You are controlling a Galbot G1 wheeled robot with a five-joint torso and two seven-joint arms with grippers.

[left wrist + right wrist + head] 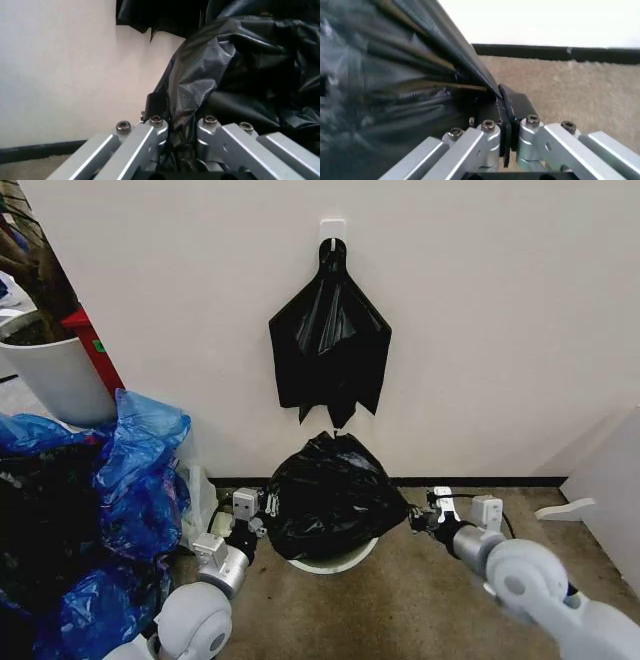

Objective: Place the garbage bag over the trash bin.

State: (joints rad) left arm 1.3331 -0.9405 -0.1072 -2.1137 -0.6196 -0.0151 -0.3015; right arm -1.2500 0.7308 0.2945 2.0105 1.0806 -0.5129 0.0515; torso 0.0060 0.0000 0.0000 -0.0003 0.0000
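The glossy black garbage bag (328, 495) is draped over the off-white trash bin (330, 561) at the foot of the wall; just a strip of the bin's rim shows below the plastic. My left gripper (258, 527) holds the bag's left side, shut on a fold of black film (187, 112). My right gripper (413, 519) holds the bag's right edge, its fingers (492, 138) pinched on a thin sheet of the bag (470, 67).
A smaller black plastic bundle (330, 340) hangs from a wall hook above the bin. Blue plastic bags (130, 480) pile up at the left, with a large white plant pot (55, 375) behind them. Brown carpet (400, 600) lies open in front.
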